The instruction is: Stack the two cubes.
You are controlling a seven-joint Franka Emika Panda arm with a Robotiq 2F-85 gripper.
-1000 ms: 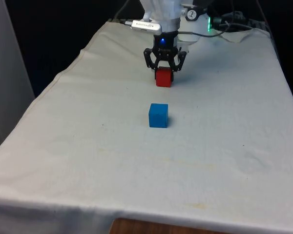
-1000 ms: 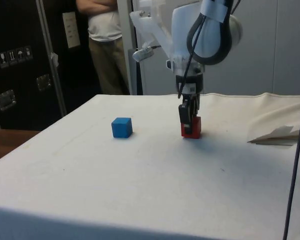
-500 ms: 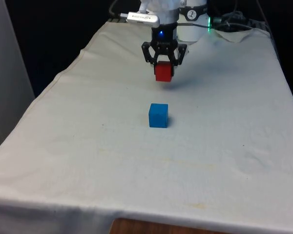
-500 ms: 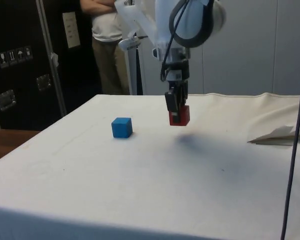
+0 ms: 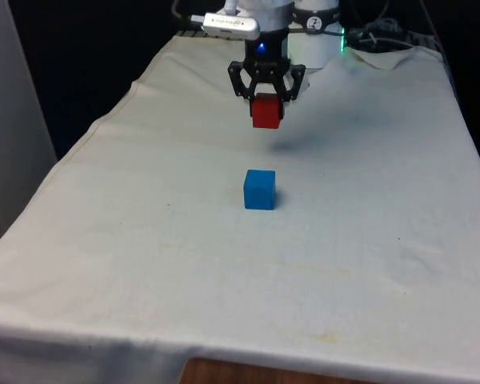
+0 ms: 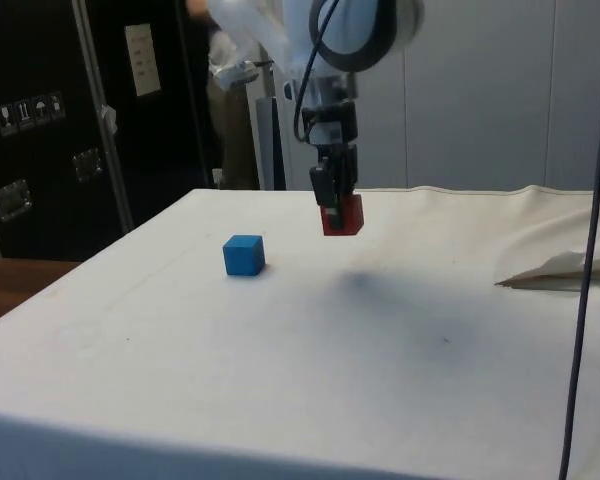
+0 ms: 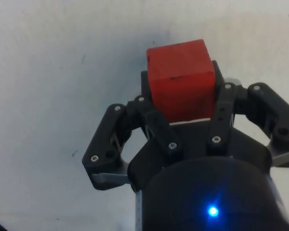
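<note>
A: How do you think the red cube (image 5: 266, 111) will handle?

B: I judge it to be light and stiff, with flat faces and sharp edges, perhaps wood or hard plastic. The pincer (image 5: 266, 94) is closed on it and holds it in the air above the counter (image 5: 368, 240). In the wrist view the two fingers (image 7: 159, 130) press on opposite faces of the cube (image 7: 182, 79), and this is a good place to take it. The faces look smooth, so I think a weak grip could let it slide.

A: And the blue cube (image 5: 259, 190)?

B: It looks like the same kind of block. It lies on the counter, below the pincer and well apart from it, on the side away from the robot. Its top is flat, so I believe the red cube can rest there, if it is put down straight.

A: What about the surface and the room?

B: A white cloth (image 6: 280, 350) covers the counter. It has some small wrinkles and looks soft, so the blue cube (image 6: 244, 254) may shift a little when it is pushed. Around both cubes there is open cloth with plenty of room. Far to the side of the pincer (image 6: 334, 200), the cloth makes a raised fold (image 6: 560, 268).
</note>
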